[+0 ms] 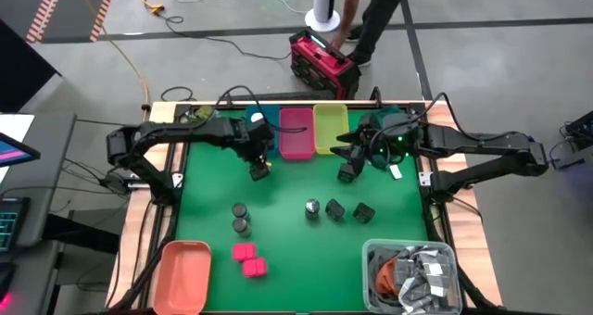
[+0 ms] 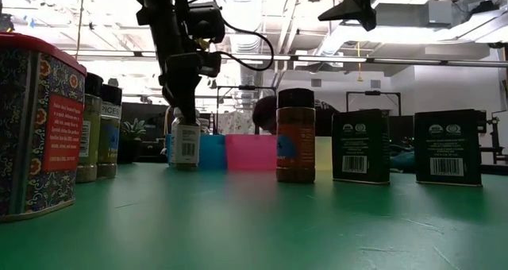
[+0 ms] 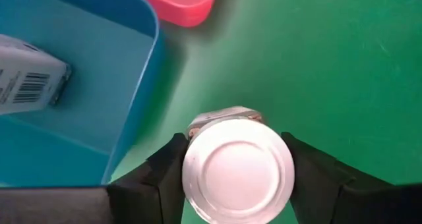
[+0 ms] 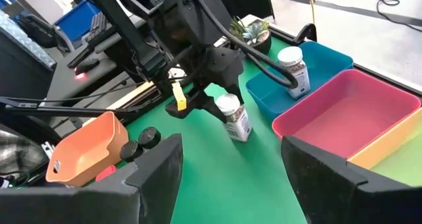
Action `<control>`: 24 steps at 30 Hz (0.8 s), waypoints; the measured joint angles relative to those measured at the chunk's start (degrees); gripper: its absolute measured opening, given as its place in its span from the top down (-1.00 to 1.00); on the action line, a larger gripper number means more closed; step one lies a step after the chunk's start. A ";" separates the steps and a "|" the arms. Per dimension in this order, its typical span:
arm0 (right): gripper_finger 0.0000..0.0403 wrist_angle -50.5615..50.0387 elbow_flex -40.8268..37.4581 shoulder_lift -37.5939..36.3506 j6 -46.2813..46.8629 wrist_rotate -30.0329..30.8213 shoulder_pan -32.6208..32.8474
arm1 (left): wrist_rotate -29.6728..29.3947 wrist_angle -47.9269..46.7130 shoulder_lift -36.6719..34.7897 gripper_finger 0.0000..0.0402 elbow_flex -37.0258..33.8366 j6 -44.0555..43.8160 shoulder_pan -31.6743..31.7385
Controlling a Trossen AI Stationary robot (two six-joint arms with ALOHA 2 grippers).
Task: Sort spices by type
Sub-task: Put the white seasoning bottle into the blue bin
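A white-capped clear jar [image 3: 237, 178] stands on the green cloth [image 1: 287, 241] beside the blue bin [image 3: 79, 85], which holds another white-capped jar [image 4: 293, 66]. My left gripper [image 1: 259, 170] is over the standing jar, shut on its cap. My right gripper [image 4: 231, 184] hangs open above the cloth by the yellow bin [image 1: 329, 128], holding nothing. Nearer the front stand two dark-capped jars [image 1: 241, 219], a third jar [image 1: 312, 208], two black boxes [image 1: 348, 210] and two pink blocks [image 1: 248, 259]. My left gripper pinches the jar's white cap [image 3: 198, 184] between its two fingers, one on each side of the cap's rim. The fingers [image 3: 155, 184] come from above, slanting steeply down. The jar's bottom [image 2: 186, 163] rests on the green cloth, and the jar leans slightly.
A pink bin [image 1: 296, 132] sits between the blue and yellow bins at the far edge. An orange bin [image 1: 181, 273] lies at the near left. A clear container [image 1: 412, 276] of grey packets with orange cord sits near right. A person stands beyond the table.
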 joint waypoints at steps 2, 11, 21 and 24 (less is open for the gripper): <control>-0.41 0.02 0.00 0.00 0.00 0.00 0.00 | 0.42 0.26 -0.05 0.03 -0.01 -0.85 -0.07; -0.41 0.00 0.00 0.00 -0.02 0.00 0.00 | 2.46 -6.53 -0.15 0.03 6.82 1.34 0.85; -0.41 -0.02 0.00 0.00 0.00 -0.02 0.00 | 0.86 -11.50 -0.17 0.03 18.90 5.27 8.07; -0.41 0.00 0.00 0.00 0.00 -0.04 0.00 | -3.11 -11.55 -0.22 0.03 19.43 7.79 10.23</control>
